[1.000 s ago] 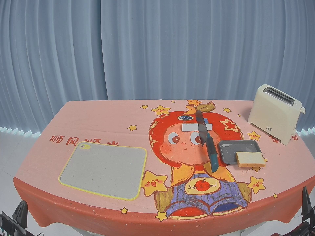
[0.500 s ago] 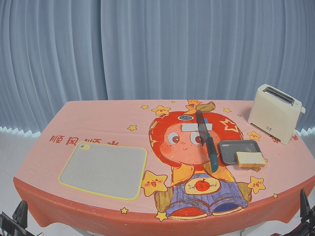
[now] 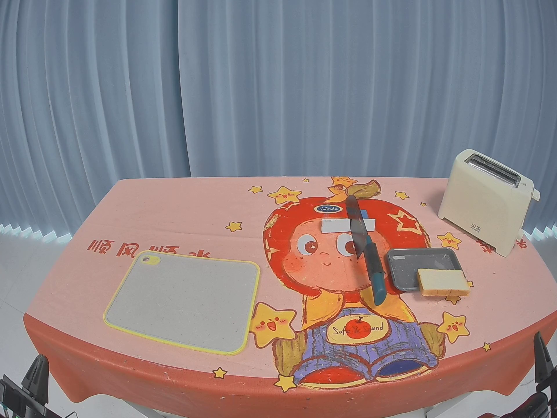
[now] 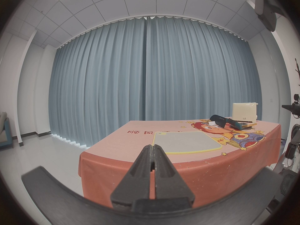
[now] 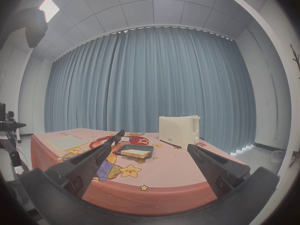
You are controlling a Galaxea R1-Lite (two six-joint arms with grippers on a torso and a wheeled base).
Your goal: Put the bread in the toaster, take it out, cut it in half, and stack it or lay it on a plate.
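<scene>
On the near right corner of the tray the bread is laid flat, partly over the rim. Just left of the tray the knife is set, blade propped on a white block. The toaster is stood behind, far right; the board is placed well apart, left. Off the near edge of the table, the left gripper is held with fingers pressed together, the right gripper with fingers spread wide
</scene>
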